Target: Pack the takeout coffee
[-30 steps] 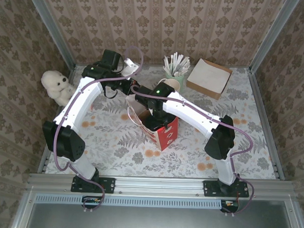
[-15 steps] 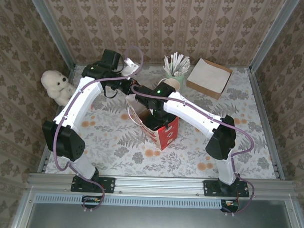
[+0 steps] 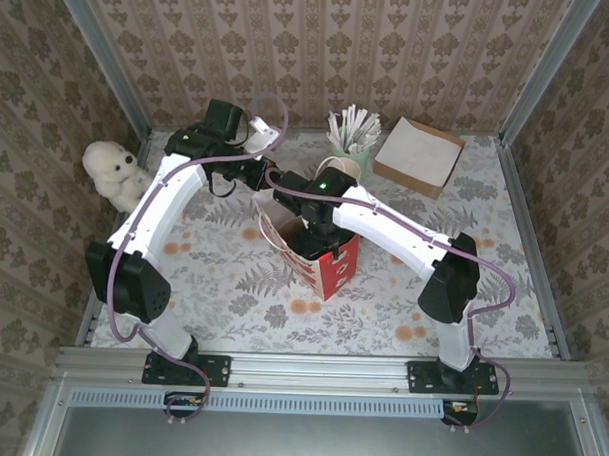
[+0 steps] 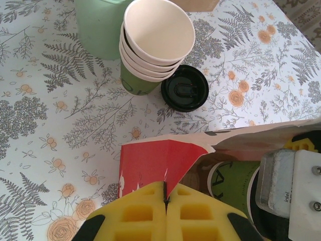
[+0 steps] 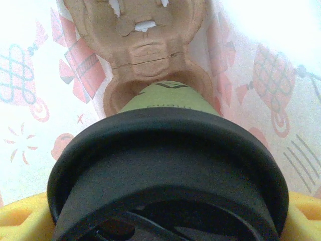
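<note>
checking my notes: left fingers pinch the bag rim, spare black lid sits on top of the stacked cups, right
No: in the left wrist view the spare black lid lies on the table beside the stacked cups. The left fingers do pinch the bag rim.

On the surface point(image 3: 232, 286), printed with grey ferns and orange flowers: a red-and-white paper bag point(image 3: 335, 274) upright near the middle, mouth open. Toward the far edge, a stack of paper cups point(image 4: 158, 45), and just beside its foot a round black lid point(image 4: 184, 94) lying flat. Behind the stack, close by, a pale green cup of white sticks point(image 3: 350, 140). To the far right, a flat brown box point(image 3: 419, 155). At the left edge, a white plush toy point(image 3: 113, 171).
</note>
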`<state>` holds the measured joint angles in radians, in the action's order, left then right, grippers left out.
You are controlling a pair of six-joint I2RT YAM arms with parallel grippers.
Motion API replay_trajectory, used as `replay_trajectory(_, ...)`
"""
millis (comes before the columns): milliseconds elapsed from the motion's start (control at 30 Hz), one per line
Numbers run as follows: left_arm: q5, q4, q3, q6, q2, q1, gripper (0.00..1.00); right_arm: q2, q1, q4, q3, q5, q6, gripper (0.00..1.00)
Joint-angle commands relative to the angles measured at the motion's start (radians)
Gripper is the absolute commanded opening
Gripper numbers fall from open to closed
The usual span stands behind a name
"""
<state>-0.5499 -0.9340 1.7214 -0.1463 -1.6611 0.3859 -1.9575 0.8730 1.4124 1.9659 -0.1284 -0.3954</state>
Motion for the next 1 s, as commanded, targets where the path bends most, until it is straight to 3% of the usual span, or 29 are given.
replay_trajectory(0, -0.009, -0.001, 0.006, -0.014, 0.002, 0.005, 0.00, 0.043, -0.004, 0.004, -0.014, -0.031, -0.001, 0.61)
replay_trajectory(967, -0.008, -0.004, 0.006, -0.015, 0.003, 0.007, 0.00, 0.024, -0.023, -0.019, -0.091, -0.018, -0.027, 0.61)
